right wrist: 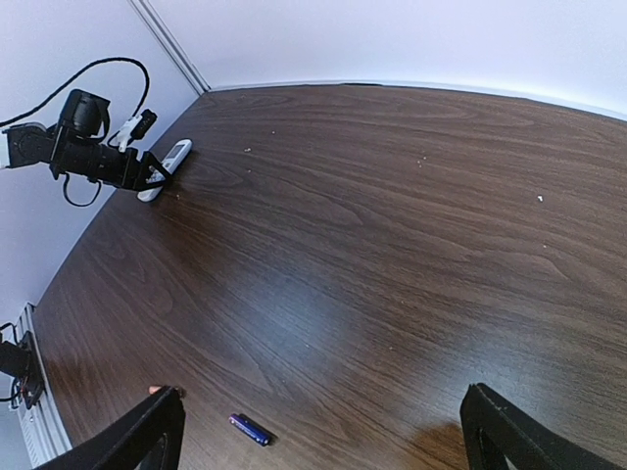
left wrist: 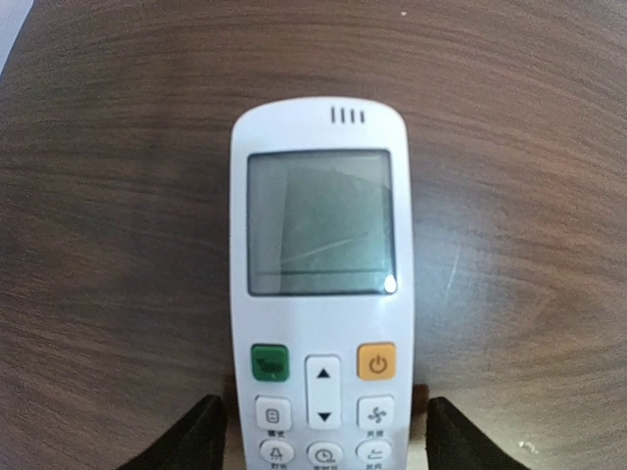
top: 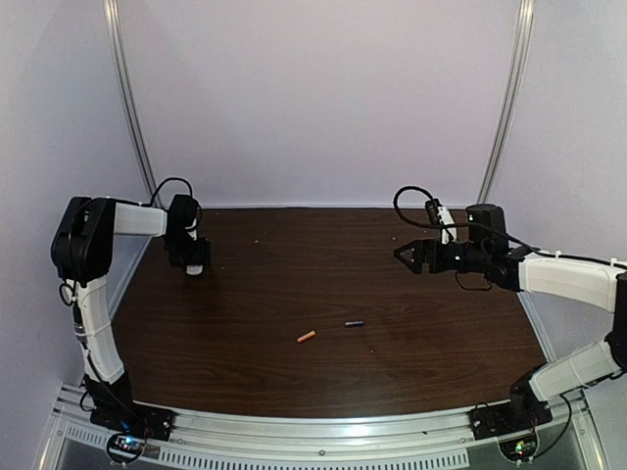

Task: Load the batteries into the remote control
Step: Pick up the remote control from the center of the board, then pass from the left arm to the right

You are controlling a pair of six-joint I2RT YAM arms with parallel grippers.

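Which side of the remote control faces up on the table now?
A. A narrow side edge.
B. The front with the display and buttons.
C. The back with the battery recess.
B: in the left wrist view the remote control lies flat, its display and buttons turned up to the camera.

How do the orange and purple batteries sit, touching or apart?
Apart. The top view shows bare table between the orange battery and the purple battery.
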